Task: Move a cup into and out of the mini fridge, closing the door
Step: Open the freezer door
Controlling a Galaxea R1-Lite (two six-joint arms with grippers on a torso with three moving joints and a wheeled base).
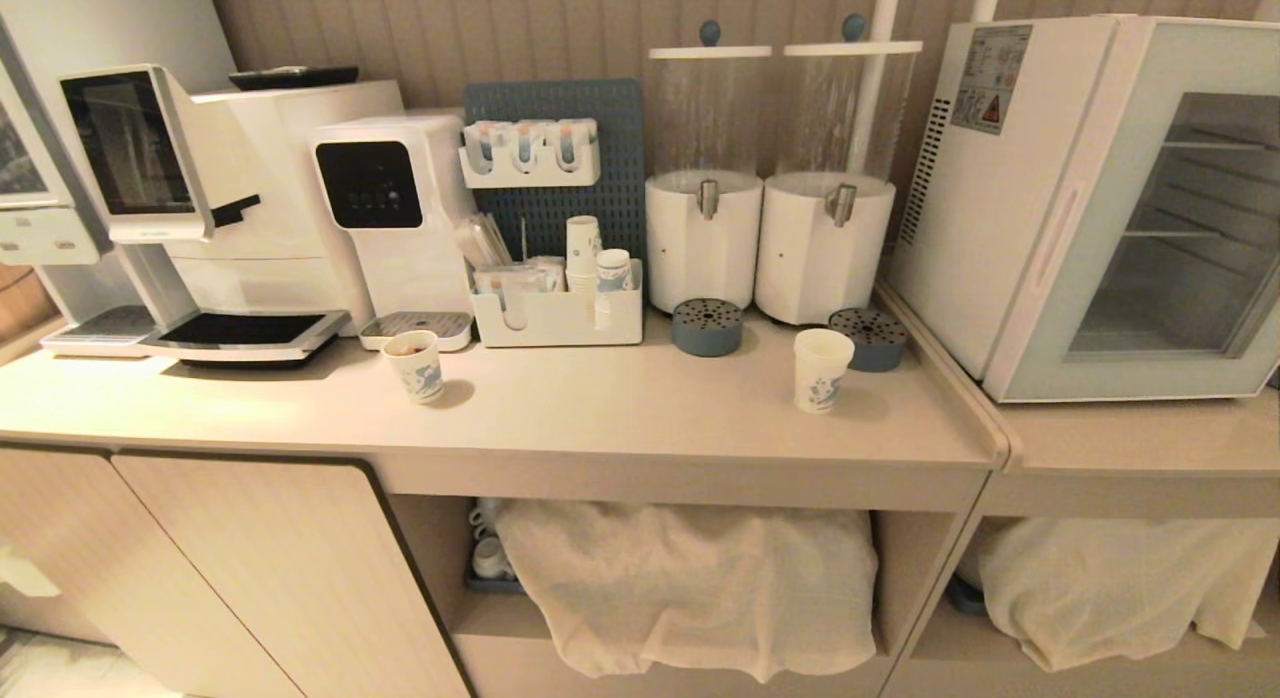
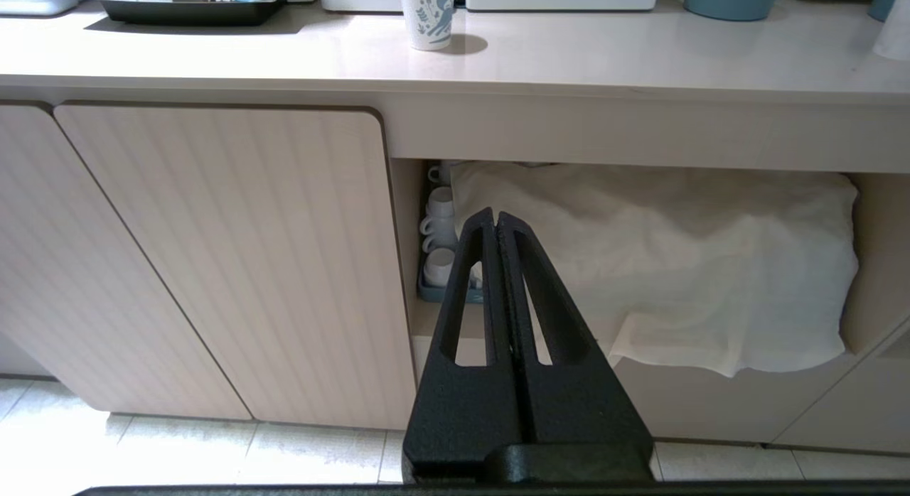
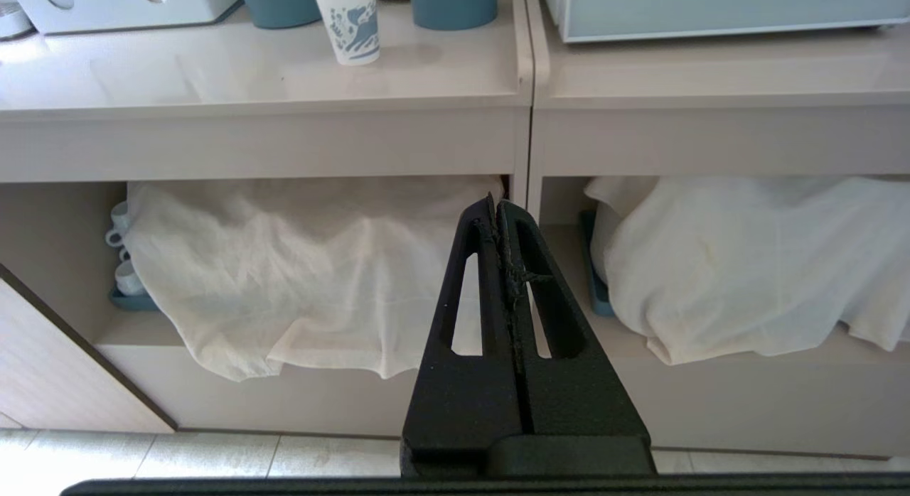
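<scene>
We've got the cup (image 1: 822,369) upright on the worktop (image 1: 620,408), left of the shut fridge (image 1: 1100,198). Both our grippers, left (image 2: 497,217) and right (image 3: 498,205), hang well below it, jaws pressed together, empty.

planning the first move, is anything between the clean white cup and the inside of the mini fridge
Yes: the door of the mini fridge is shut, so the cup cannot go in until it is opened. The counter between cup and fridge looks free, apart from a blue drip tray just behind the cup.
</scene>
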